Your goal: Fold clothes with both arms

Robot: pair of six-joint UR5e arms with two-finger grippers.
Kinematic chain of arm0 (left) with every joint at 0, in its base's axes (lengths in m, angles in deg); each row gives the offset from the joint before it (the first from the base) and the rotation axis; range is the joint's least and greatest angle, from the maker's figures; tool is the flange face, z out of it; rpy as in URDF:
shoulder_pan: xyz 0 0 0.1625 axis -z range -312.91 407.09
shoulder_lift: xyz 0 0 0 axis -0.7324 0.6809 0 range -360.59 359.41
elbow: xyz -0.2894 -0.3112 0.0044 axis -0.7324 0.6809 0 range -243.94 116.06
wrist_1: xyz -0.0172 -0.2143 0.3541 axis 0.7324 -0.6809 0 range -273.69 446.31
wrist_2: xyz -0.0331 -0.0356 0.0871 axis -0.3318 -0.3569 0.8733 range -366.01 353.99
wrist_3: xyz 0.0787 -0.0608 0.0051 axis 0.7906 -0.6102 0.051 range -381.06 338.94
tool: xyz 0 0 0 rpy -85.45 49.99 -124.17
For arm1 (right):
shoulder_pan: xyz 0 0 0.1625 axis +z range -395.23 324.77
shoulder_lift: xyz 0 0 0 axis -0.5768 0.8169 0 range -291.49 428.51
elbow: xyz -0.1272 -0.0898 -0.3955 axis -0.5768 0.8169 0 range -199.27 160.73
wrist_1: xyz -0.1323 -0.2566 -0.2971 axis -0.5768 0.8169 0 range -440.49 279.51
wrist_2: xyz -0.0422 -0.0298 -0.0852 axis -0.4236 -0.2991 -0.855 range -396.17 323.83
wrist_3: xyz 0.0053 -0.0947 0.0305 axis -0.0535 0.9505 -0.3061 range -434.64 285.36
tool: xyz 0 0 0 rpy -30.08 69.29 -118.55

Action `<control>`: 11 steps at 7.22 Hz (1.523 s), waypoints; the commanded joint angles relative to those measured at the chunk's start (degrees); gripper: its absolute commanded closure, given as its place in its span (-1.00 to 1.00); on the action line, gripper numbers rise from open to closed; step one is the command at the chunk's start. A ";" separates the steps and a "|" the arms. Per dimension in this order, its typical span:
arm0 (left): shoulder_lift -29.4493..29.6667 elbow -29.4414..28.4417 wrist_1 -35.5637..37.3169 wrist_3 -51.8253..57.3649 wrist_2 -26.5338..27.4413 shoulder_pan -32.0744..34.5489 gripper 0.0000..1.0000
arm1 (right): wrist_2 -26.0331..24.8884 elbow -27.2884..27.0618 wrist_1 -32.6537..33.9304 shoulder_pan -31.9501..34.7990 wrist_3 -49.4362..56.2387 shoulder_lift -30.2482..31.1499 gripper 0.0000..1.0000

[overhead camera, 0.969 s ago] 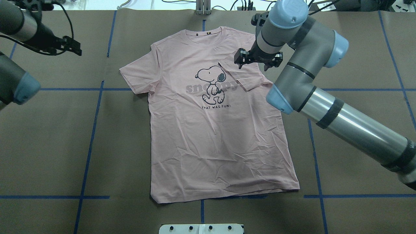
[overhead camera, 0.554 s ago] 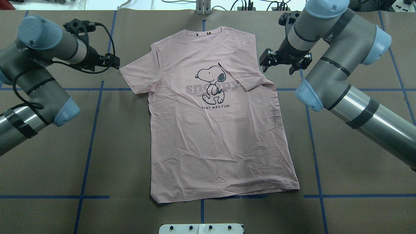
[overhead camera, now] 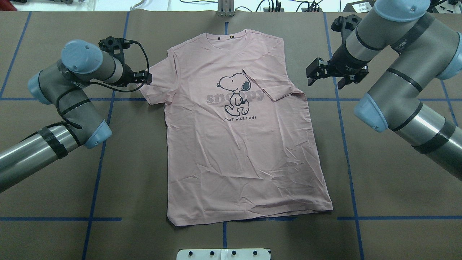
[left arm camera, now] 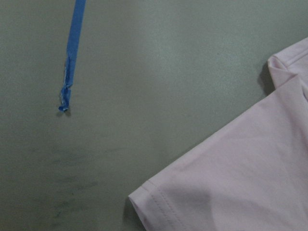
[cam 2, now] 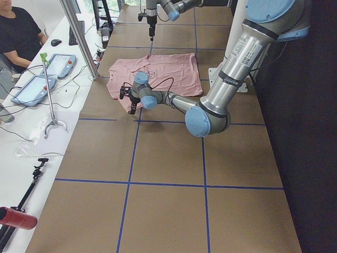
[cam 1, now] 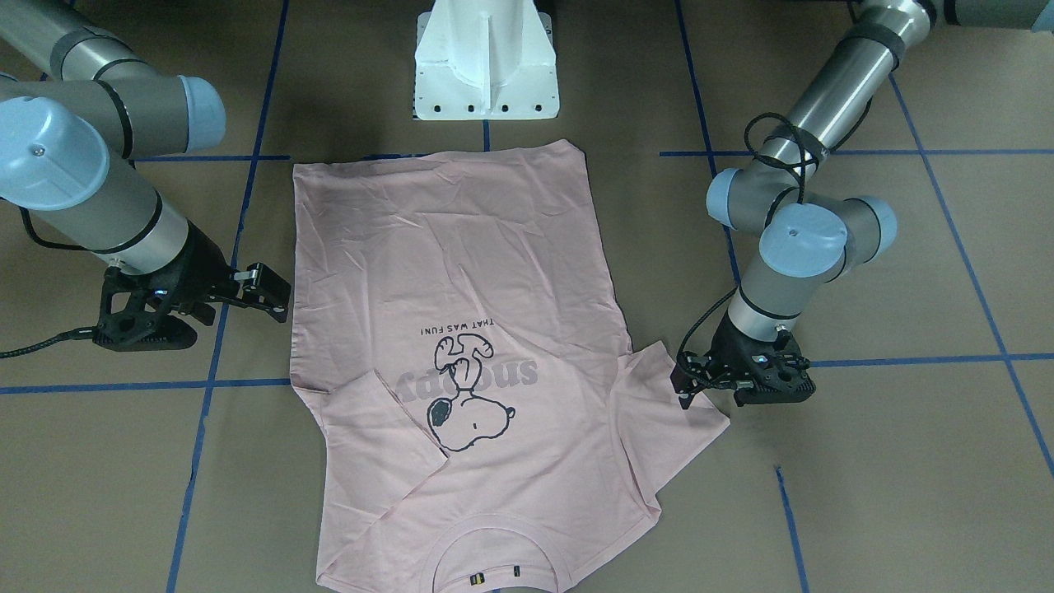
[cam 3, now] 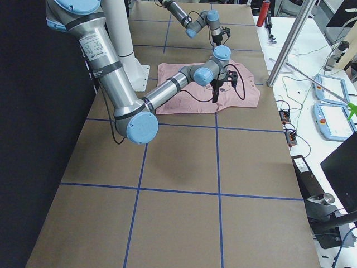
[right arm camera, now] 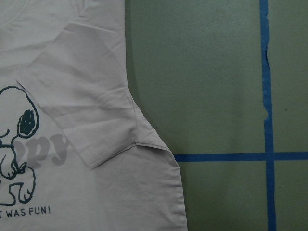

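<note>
Brown paper covers your counter (overhead camera: 397,187), marked off by a grid of blue tape (overhead camera: 96,180), and the pale pink T-shirt (overhead camera: 238,155) lies flat on it, print side up, midway between the two arms. Its collar (overhead camera: 226,37) points away from the robot and its hem sits nearest the white pedestal (cam 1: 486,66). On the robot's right side you'll see one sleeve (overhead camera: 270,85) folded inward over the chest, where it covers the end of the grey lettering beside the cartoon dog (overhead camera: 234,92). The other sleeve (overhead camera: 156,85) lies spread out flat. The left end effector (overhead camera: 145,76) is low at the outer edge of that flat sleeve. Its fingers are spread apart, but you can't tell from these views whether they touch the cloth. Its wrist camera shows only the sleeve's hemmed corner and bare counter. The right end effector (overhead camera: 326,81) is off the shirt, just beyond the folded sleeve over bare counter. Its fingers are spread apart and grip nothing.
</note>
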 commanded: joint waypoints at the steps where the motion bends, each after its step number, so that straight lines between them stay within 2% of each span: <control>1: 0.87 -1.61 -0.23 0.09 1.16 -0.06 -0.68 | 0.00 -2.34 -0.10 -0.61 -0.27 1.60 -1.00; 3: 1.67 -2.76 -0.23 0.27 2.49 0.03 -0.56 | 0.00 -3.85 -0.01 -0.88 -0.36 2.23 -1.00; 4: 1.84 -2.76 -0.23 0.27 2.49 0.12 -0.39 | -0.09 -3.76 -0.01 -0.97 -0.36 2.23 -1.00; 6: 2.37 -2.76 -0.14 0.09 2.49 0.21 0.38 | -0.09 -3.76 -0.01 -1.32 -0.36 2.23 -1.00; 7: 2.63 -2.76 -0.14 0.00 2.49 0.21 0.84 | -0.18 -3.85 -0.01 -1.49 -0.44 2.23 -1.00; 8: 2.81 -2.67 -0.14 -0.17 2.49 0.21 1.00 | -0.27 -3.85 -0.01 -1.67 -0.62 2.23 -1.00; 10: 5.08 -0.84 3.00 -0.61 1.88 0.82 1.00 | -0.53 -3.76 -0.18 -2.11 -0.62 3.19 -1.00; 11: 8.05 0.74 7.38 -5.48 1.88 0.74 1.00 | -0.62 -3.76 -0.53 -2.28 -0.62 3.63 -1.00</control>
